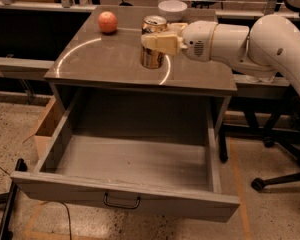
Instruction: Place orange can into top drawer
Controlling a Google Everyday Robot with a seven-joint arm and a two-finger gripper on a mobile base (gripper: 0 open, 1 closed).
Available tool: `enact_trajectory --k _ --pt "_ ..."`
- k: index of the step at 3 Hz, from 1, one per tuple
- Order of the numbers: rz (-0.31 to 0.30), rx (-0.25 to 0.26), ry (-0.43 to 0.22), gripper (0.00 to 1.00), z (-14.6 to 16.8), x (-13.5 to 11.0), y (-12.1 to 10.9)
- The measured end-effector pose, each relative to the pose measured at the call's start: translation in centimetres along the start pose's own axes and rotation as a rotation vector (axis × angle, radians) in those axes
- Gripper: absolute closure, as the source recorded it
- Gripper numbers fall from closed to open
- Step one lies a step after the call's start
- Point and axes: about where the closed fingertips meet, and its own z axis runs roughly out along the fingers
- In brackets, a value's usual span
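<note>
The orange can (153, 43) is upright, with its silver top up, held above the grey cabinet top (105, 59). My gripper (159, 42) reaches in from the right on the white arm and is shut on the can, its pale fingers (162, 42) wrapped across the can's middle. The top drawer (125, 166) is pulled wide open below and in front of the can. Its inside is bare and its front panel carries a dark curved handle (121, 202).
A round orange-red fruit (108, 22) sits at the back left of the cabinet top. A white bowl (172, 9) stands at the back behind the can. A cardboard box (46, 129) is on the floor at left. Office chair legs (277, 179) stand at right.
</note>
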Motion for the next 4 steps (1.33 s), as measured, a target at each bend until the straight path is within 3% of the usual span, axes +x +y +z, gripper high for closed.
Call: enact_trajectory --k 1,4 --pt "0.000 0.003 -0.002 1.00 0.0 0.0 -0.1" --pt "0.096 -0.173 -0.003 1.00 1.3 0.6 7.4"
